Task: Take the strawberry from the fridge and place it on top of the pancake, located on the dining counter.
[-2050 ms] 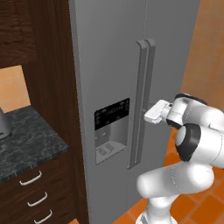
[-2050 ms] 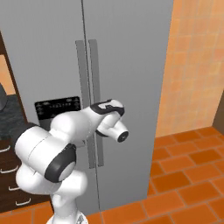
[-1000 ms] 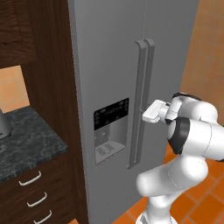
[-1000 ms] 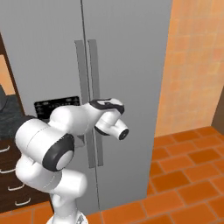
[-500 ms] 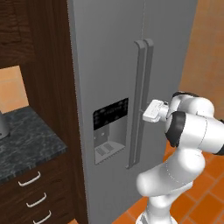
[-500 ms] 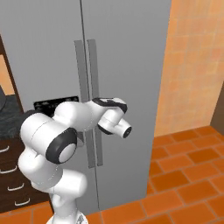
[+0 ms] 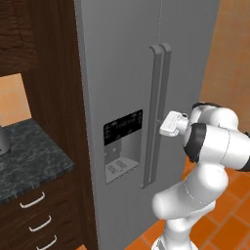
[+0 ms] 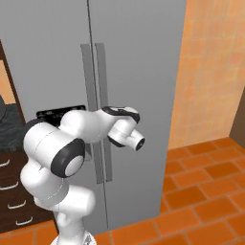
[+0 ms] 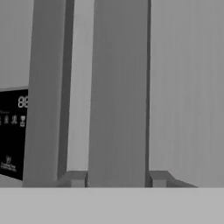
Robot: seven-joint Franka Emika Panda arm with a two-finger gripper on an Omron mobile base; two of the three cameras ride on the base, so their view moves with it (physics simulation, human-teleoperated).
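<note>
The fridge (image 7: 122,73) is a tall light-grey side-by-side with both doors closed and a black dispenser panel (image 7: 123,128) on its left door. My gripper (image 7: 161,124) is at mid height on the right door's long vertical handle (image 7: 164,88), shut on it. In the hand view that handle (image 9: 118,96) runs up the middle, very close, with the left door's handle (image 9: 46,87) beside it. In the right base view my arm covers the hand in front of the handles (image 8: 101,86). The strawberry, the pancake and the dining counter are out of view.
Left of the fridge stands a dark wooden cabinet with a black marbled top (image 7: 29,156) and drawers (image 7: 34,215). Right of the fridge are an orange tiled wall (image 8: 215,72) and open orange floor tiles (image 8: 206,191).
The jaws have closed on the right door's handle. My forearm has swung a little nearer the fridge. Both doors stay closed.
</note>
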